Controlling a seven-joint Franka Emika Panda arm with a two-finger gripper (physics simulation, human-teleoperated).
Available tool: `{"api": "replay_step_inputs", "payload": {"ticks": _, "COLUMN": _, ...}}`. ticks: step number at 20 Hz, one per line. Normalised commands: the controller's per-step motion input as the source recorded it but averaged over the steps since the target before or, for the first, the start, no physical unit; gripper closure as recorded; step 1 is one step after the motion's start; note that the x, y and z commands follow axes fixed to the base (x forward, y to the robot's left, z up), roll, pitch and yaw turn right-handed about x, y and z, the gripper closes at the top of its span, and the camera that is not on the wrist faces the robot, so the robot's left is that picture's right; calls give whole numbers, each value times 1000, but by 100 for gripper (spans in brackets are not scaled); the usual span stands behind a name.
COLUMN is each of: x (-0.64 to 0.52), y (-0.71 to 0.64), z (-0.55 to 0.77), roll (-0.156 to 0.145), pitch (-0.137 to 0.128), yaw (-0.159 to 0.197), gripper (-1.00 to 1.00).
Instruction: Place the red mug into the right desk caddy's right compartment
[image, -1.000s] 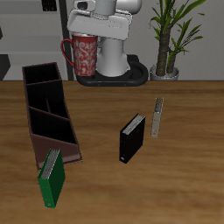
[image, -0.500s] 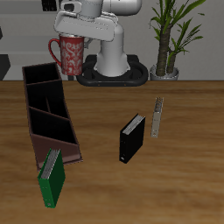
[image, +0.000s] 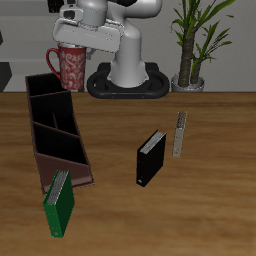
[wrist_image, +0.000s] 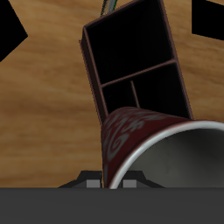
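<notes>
My gripper (image: 70, 30) is shut on the rim of the red mug (image: 70, 66), a dark red mug with a pale pattern, and holds it upright in the air. The mug hangs above the far end of the right desk caddy (image: 57, 133), a long dark maroon tray with a black inside. Its squarish right compartment (image: 47, 86) lies just below the mug. In the wrist view the mug (wrist_image: 144, 140) fills the foreground and the caddy (wrist_image: 131, 61) with its dividers shows beyond it. My fingertips show at the bottom edge there.
A green book (image: 58, 204) leans at the caddy's near end. A black book (image: 150, 157) and a pale narrow book stand on the table. A potted plant (image: 192, 45) stands at the back beside the robot's base (image: 128, 80).
My gripper has carried the red mug sideways from in front of the robot's base to above the caddy's far end.
</notes>
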Motion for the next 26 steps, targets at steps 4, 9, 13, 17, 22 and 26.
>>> {"api": "replay_step_inputs", "payload": {"ticks": 4, "x": -130, "y": -131, "z": -62, "roll": -28, "pitch": -4, "yaw": -5, "gripper": 100}}
{"api": "replay_step_inputs", "payload": {"ticks": 9, "x": -174, "y": -220, "z": -33, "roll": -44, "pitch": -3, "yaw": -22, "gripper": 100}}
{"api": "replay_step_inputs", "payload": {"ticks": 13, "x": -128, "y": -128, "z": -28, "roll": -33, "pitch": -3, "yaw": 3, "gripper": 100}}
{"api": "replay_step_inputs", "payload": {"ticks": 17, "x": -225, "y": -185, "z": -13, "roll": -35, "pitch": -16, "yaw": -14, "gripper": 100}}
{"api": "replay_step_inputs", "payload": {"ticks": 22, "x": -186, "y": -159, "z": -65, "roll": -36, "pitch": -4, "yaw": 2, "gripper": 100}}
{"api": "replay_step_inputs", "payload": {"ticks": 26, "x": -145, "y": -175, "z": -64, "roll": -39, "pitch": 0, "yaw": -16, "gripper": 100}}
